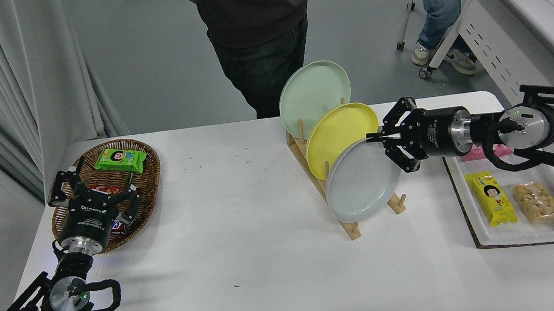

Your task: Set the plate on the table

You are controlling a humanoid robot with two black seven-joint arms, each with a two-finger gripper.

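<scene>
We log the grey plate (362, 183) standing on edge at the near end of the wooden dish rack (350, 228), in front of the yellow plate (340, 135) and the mint-green plate (312, 91), which stand upright in the slots behind it. The right gripper (378, 138) reaches in from the right, its fingertips pinched onto the grey plate's upper right rim; the jaws look closed on that rim, though the fingertips are small here and we cannot see the contact surface clearly. The plate's lower edge appears to hang just above or just at the rack's base rail, so we judge that extraction is under way but not complete: grasp made, plate not yet clear of the pegs. Left to do, by our reading: carry the plate free of the rack, lay it flat, and set it on open white table (247, 263), of which there is plenty between the rack and the wicker basket (144, 155). The snack tray (526, 239) sits just right of the rack. The left gripper (91, 195) is parked at lower left over the basket, fingers spread and holding nothing.
</scene>
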